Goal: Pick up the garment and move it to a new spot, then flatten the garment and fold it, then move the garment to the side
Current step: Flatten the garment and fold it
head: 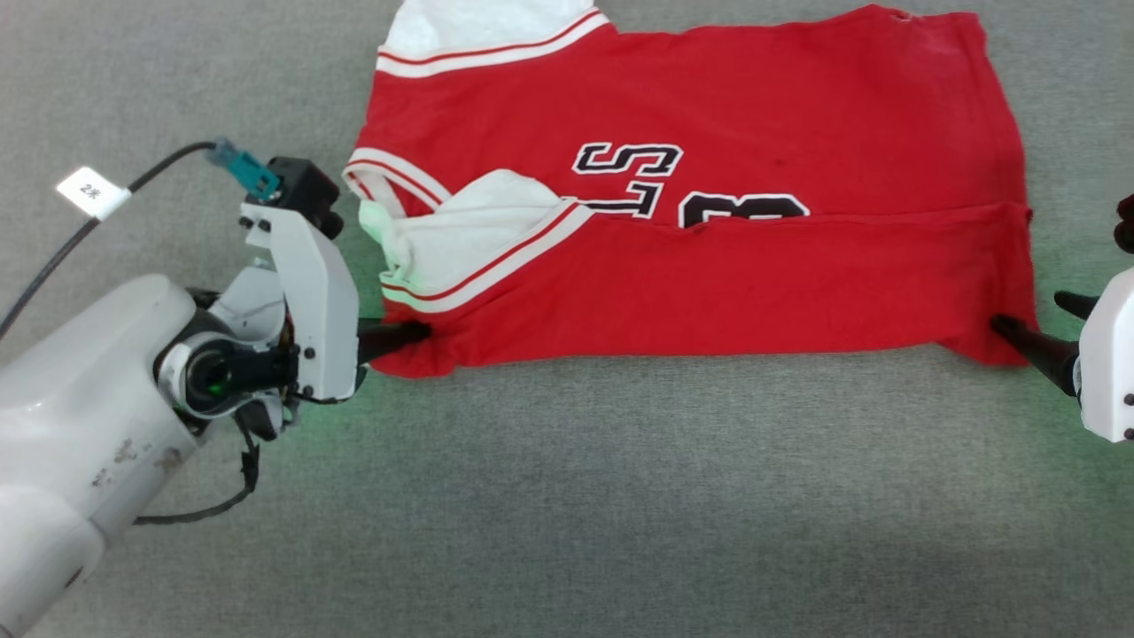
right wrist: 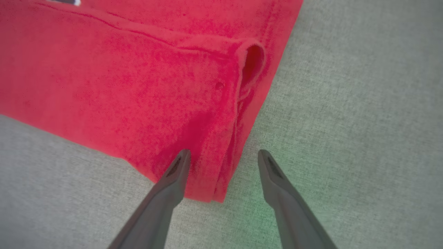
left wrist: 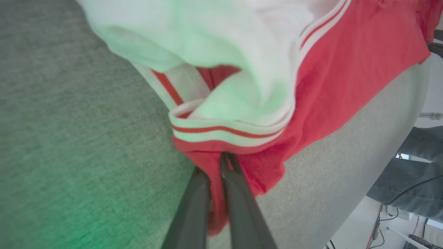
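The garment [head: 709,266] is a red shirt with white sleeves, and it lies on the gray table [head: 567,514] in front of the robot. It is spread out long, from the robot's left to its right. The near part is folded up over the middle, so it hides the bottom half of the black and white letters [head: 629,159]. 1 white sleeve [head: 469,239] is bunched up at the left end, and its striped band sits just above the left gripper [head: 416,335]. The left gripper is at the near left corner of the shirt. In the left wrist view its 2 dark fingers [left wrist: 238,200] are squeezed together with red cloth pinched between them. The right gripper [head: 1028,312] is at the near right corner. In the right wrist view its 2 fingers [right wrist: 173,180] stand wide apart. 1 finger is over the red corner and the other is over the bare table beside it, so it grips nothing. A black cable [head: 53,257] with a small white tag [head: 93,190] runs to the left arm. A person's leg [left wrist: 408,173] in blue jeans shows past the table edge in the left wrist view.
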Motion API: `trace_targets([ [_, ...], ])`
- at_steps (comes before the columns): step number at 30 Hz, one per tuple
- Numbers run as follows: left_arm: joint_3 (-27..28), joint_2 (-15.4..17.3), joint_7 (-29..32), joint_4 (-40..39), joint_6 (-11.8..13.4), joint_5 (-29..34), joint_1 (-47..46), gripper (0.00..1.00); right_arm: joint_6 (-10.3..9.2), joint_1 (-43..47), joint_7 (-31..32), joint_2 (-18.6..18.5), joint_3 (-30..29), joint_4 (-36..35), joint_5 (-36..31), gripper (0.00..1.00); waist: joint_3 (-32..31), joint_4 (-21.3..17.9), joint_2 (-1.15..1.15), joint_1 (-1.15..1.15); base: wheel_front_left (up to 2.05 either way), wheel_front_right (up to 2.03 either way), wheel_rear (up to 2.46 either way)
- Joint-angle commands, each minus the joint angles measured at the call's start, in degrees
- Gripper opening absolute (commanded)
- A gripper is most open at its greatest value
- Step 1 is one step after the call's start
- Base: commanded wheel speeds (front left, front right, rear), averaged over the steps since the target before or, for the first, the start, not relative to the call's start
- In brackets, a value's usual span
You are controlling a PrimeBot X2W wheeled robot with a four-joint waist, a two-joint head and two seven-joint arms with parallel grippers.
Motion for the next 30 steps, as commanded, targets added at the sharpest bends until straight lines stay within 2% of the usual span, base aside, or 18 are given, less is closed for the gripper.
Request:
trace_targets([
  [1,-1.2,-1.5,0.4,-0.2,-0.5,-0.1,2.1,0.00,-0.09,-0.7,1.2,0.3,0.2,1.0,-0.2,1.00,0.4,0.6,0.00,0.00,0.00,0.00,0.00],
  [7,-1.2,-2.4,-0.5,0.4,-1.0,0.6,1.9,0.00,-0.09,-3.2,5.9,2.0,2.5,5.8,-1.9,1.00,1.0,1.6,0.00,0.00,0.00,0.00,0.00],
  [8,-1.1,-2.5,-0.7,0.6,-1.1,0.7,1.9,0.00,-0.09,-3.4,5.9,2.2,2.8,6.2,-1.9,0.51,1.1,1.7,0.00,0.00,0.00,0.00,0.00],
  [9,-1.1,-2.6,-0.9,0.7,-1.1,0.8,1.8,0.00,-0.09,-3.7,5.7,2.3,3.0,6.5,-1.9,0.28,1.1,1.9,0.00,0.00,0.00,0.00,0.00],
  [10,-1.0,-2.6,-1.1,0.8,-1.1,0.9,1.8,0.00,-0.09,-3.8,5.5,2.5,3.0,6.8,-1.8,0.00,1.1,1.9,0.00,0.00,0.00,0.00,0.00],
  [14,-0.6,-1.9,-2.1,0.5,-1.4,1.2,2.0,0.00,-0.10,-3.3,4.0,2.2,2.2,7.2,-1.5,0.00,0.4,2.1,0.00,0.00,0.00,0.00,0.00],
  [19,0.3,0.8,-4.8,-1.9,-1.6,1.4,3.3,0.00,-0.10,-2.1,3.0,1.0,2.0,6.9,-0.6,0.00,-1.8,2.1,0.00,0.00,0.00,0.00,0.00],
  [25,0.1,5.5,-7.8,-9.6,-1.6,2.4,6.9,0.00,-0.09,1.4,3.4,-1.7,2.4,4.3,1.9,0.00,-4.2,2.6,0.00,0.00,0.00,0.00,0.00],
  [30,-0.9,9.5,-9.1,-17.9,0.1,2.9,10.7,0.00,-0.09,6.2,4.8,-4.7,2.2,0.2,4.1,0.00,-5.1,2.9,0.00,0.00,0.00,0.00,0.00],
])
